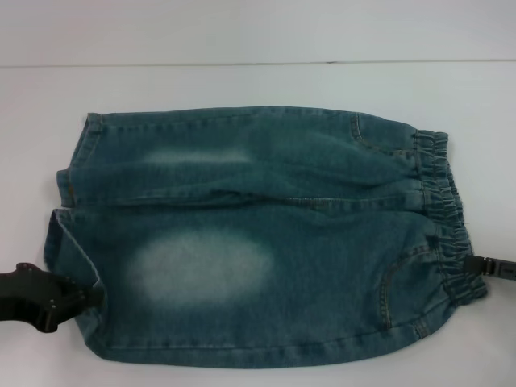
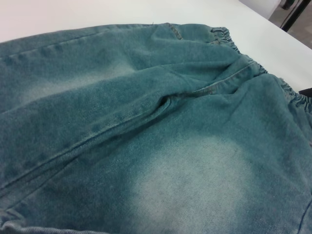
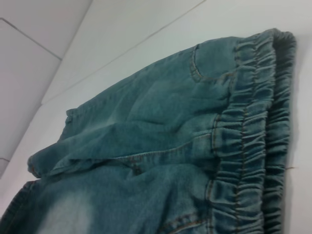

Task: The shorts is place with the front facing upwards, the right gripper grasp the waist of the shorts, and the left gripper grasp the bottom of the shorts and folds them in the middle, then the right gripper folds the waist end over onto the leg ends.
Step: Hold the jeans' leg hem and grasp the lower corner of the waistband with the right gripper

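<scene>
Denim shorts [image 1: 258, 234] flat mid-table, near front edge. Left gripper [image 1: 81, 300] at near leg hem [image 1: 76, 258], right gripper [image 1: 484, 266] at elastic waist [image 1: 447, 218] (finger state: cannot tell for either). Fabric soft, heavyish, likely to sag; pinch hem and waistband.

The head camera looks forward and down from above at the whole shorts [image 1: 258, 234] on the white table [image 1: 258, 85]. The left wrist camera sits low and close at the leg end, facing the waist [image 2: 297, 100]. The right wrist camera sits close at the waist, facing left; all three share the centre seam.
</scene>
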Robot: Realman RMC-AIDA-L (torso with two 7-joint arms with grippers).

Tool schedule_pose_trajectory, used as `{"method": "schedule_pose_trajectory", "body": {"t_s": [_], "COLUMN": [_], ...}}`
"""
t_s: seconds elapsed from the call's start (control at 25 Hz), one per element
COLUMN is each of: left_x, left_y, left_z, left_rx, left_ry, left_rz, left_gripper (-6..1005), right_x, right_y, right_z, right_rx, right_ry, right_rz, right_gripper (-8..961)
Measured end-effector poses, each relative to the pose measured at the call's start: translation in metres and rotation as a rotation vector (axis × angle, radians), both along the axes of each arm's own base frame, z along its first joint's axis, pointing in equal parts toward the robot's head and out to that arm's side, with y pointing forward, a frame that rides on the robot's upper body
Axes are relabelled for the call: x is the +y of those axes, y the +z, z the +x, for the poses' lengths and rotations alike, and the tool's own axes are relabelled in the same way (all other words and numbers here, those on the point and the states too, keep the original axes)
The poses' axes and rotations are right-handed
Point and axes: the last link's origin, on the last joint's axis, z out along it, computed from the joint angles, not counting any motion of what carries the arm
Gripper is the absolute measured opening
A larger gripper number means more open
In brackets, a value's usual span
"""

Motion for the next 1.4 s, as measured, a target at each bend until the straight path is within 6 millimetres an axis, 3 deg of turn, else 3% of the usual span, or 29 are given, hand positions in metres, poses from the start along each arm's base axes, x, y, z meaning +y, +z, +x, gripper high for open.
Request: {"method": "schedule_pose_trajectory", "body": {"t_s": [0.68,1.4], "left_x": [0.0021,0.0024], "left_y": [-0.0018,-0.0034], "left_z": [0.002,0.0036], "left_rx": [-0.006,-0.007], "left_ry": [-0.007,-0.014], "left_rz": [-0.005,-0.016], "left_gripper": [37,37], "right_x": [-0.0036,-0.0021], "right_y": [-0.0013,0.0023], "right_z": [-0.0074,0.0004], "right_rx": [0.035,0.016], "right_ry": [0.03,-0.039], "right_rz": [-0.036,-0.039], "right_gripper": [916,917]}}
